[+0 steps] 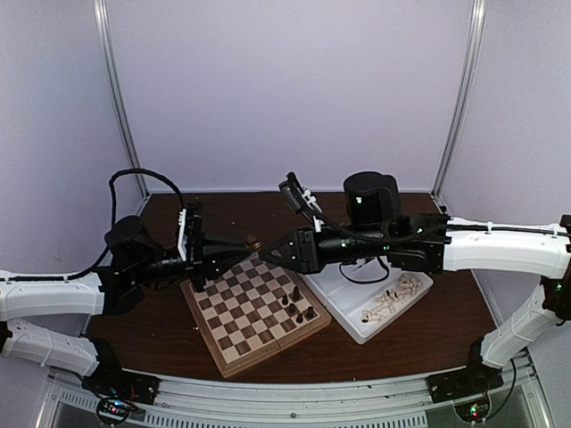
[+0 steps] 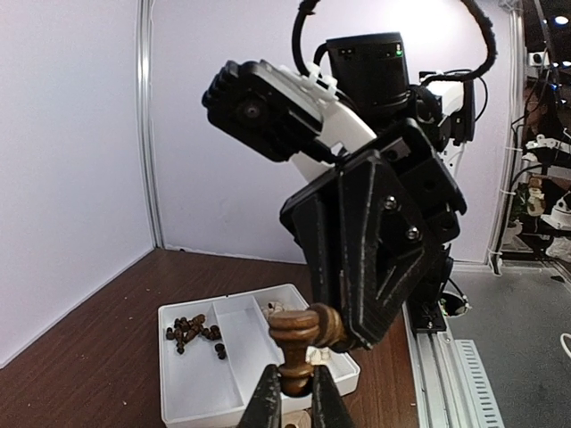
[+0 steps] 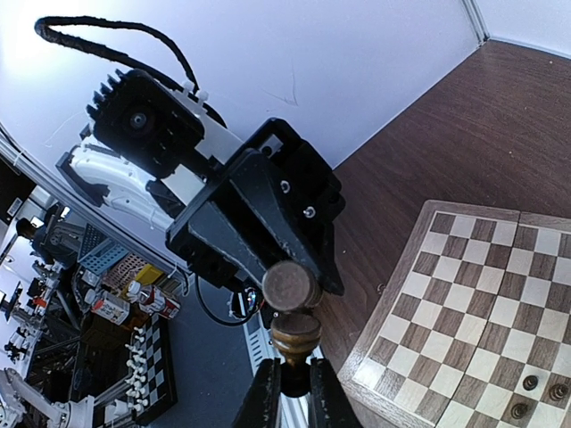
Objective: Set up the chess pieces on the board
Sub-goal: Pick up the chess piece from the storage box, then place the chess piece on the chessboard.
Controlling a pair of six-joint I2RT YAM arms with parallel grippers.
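Both my arms reach inward; left gripper and right gripper meet tip-to-tip, both clamped on one chess piece.

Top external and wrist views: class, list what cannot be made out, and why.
- Top external: which kinds the dark chess pieces on the board are; too small.
- Right wrist: the board, cut off by right and bottom edges.
- Left wrist: the white tray's right compartment, partly hidden behind the right end effector.
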